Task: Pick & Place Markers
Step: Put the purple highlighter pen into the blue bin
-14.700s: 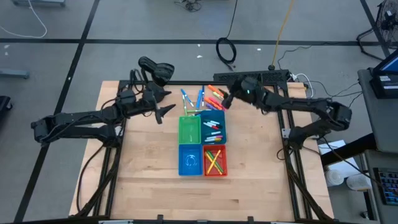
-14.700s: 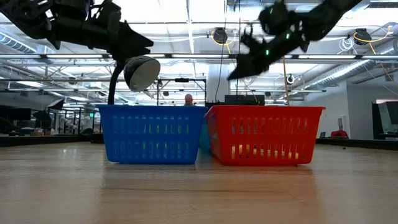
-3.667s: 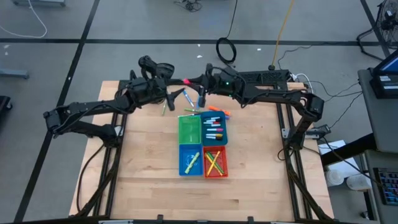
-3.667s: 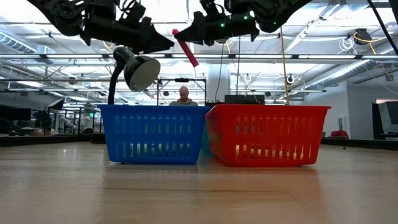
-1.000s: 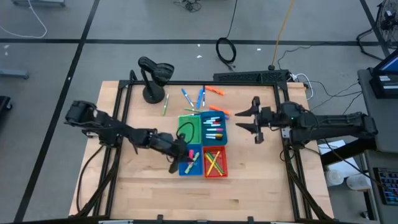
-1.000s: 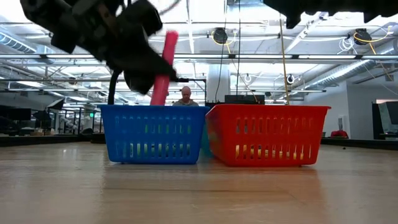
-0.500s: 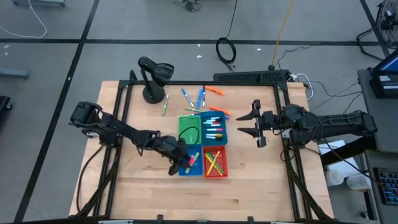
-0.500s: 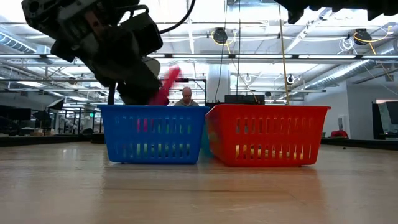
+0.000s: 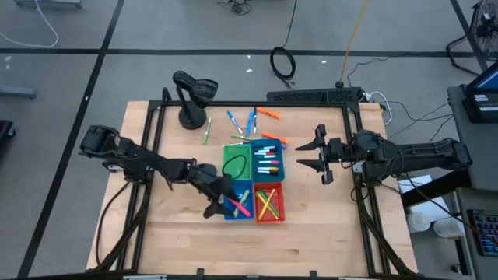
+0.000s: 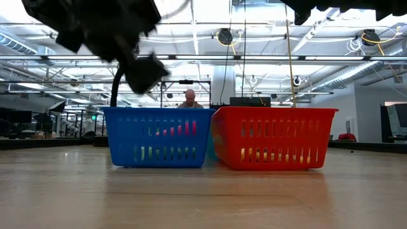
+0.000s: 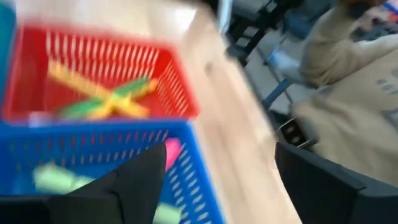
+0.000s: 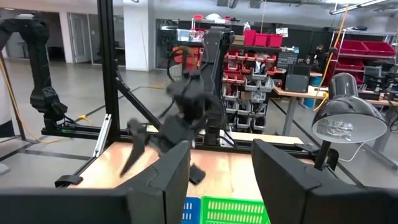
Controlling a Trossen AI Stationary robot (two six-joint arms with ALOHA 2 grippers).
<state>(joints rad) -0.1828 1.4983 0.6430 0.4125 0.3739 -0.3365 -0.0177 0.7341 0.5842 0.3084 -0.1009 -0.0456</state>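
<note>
Pink marker [image 9: 240, 207] lies in the blue bin [image 9: 231, 211].
Left hand [image 9: 218, 204] open beside it; right hand [image 9: 317, 155] open, empty, just right of the bins.

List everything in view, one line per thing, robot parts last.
blue bin: one, blue, front left of the four-bin cluster; holds the pink marker and a green marker.
red bin: one, red, front right; yellow and green markers crossed inside.
green bin: one, green, back left; empty.
teal bin: one, teal, back right; several markers.
loose markers: several, blue, orange, green, on the table behind the bins.
desk lamp: one, black, back left corner.
left pincer: open, over the blue bin's left edge.
right pincer: open, empty, right of the bins.
</note>
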